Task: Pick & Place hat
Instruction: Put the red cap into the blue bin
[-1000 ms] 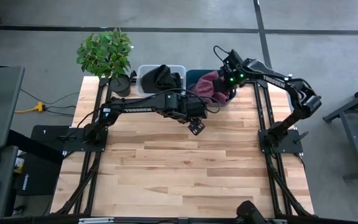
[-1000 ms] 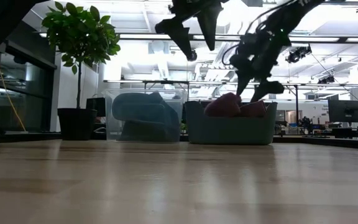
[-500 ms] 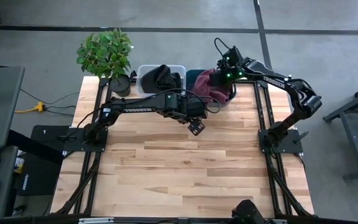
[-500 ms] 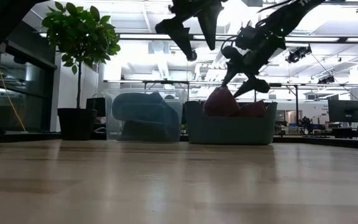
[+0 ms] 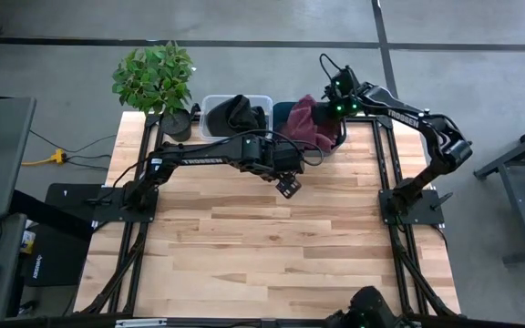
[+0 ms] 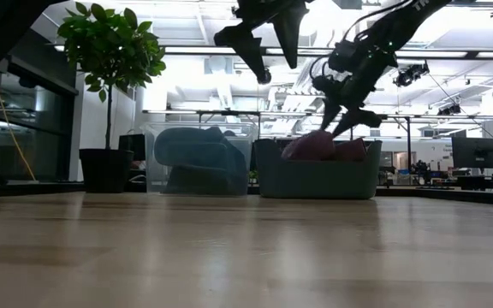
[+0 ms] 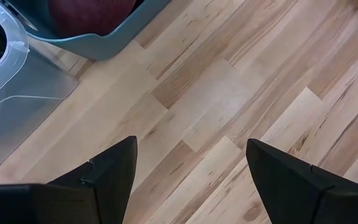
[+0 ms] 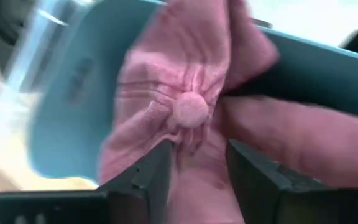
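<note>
Right fingers [image 8: 194, 165] now pinching pink hat [image 8: 179, 106] in teal bin [image 5: 285, 114]; "TROSSEN" lettering on arm

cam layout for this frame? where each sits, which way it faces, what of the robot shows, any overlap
High: overhead, straight down; both arms, table.
Low: table height, level toward the bins; both grippers hang in from above.
Left wrist: looks down past open left gripper at bare wood, teal bin corner.
Right wrist: right gripper closing on pink hat.
Shared: teal bin in all four; hat in high and right wrist.

Open counter, crowded far edge
Counter [image 5: 272, 246] bare toward six o'clock; plant [image 5: 156, 77], clear bin [image 5: 210, 107] and teal bin [image 5: 283, 111] block twelve.
</note>
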Action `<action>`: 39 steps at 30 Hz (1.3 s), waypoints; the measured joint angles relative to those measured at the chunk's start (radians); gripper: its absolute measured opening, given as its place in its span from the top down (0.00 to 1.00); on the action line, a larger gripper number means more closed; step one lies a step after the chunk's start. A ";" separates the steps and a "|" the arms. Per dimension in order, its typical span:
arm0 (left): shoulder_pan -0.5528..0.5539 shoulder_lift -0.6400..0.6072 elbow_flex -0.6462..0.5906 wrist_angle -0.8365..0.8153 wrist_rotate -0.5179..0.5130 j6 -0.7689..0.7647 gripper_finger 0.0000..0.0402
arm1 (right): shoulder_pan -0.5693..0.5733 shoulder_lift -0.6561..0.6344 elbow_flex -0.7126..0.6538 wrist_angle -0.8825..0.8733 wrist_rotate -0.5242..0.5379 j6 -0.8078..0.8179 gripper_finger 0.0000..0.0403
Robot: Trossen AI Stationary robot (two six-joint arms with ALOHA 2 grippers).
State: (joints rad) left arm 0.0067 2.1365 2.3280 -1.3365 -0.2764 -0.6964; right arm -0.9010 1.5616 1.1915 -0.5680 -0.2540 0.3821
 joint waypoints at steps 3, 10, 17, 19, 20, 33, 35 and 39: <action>0.000 0.000 0.000 0.000 0.000 -0.007 0.29 | -0.016 0.000 0.000 -0.050 0.024 -0.040 0.67; 0.000 0.000 0.000 0.000 0.005 -0.008 0.29 | -0.030 -0.015 0.000 -0.085 0.004 -0.085 0.71; 0.000 0.000 0.000 -0.003 0.004 -0.008 0.29 | -0.019 -0.118 0.000 -0.137 -0.086 -0.189 0.71; 0.000 0.000 0.000 -0.012 0.004 -0.008 0.29 | 0.007 -0.150 0.001 -0.183 -0.102 -0.232 0.73; 0.000 0.000 0.000 -0.015 0.004 -0.008 0.29 | 0.028 -0.159 0.001 -0.209 -0.087 -0.262 0.75; 0.000 0.000 0.000 -0.025 -0.003 -0.008 0.29 | 0.263 -0.195 -0.216 -0.019 0.043 -0.284 0.99; 0.000 0.000 0.000 -0.025 -0.003 -0.008 0.29 | 0.272 -0.195 -0.258 0.071 0.074 -0.258 0.99; 0.000 0.000 0.000 -0.025 0.005 -0.008 0.29 | 0.271 -0.195 -0.300 0.164 0.184 -0.243 1.00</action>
State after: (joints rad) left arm 0.0067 2.1366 2.3280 -1.3611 -0.2717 -0.7044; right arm -0.6295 1.3670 0.8914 -0.4038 -0.0705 0.1394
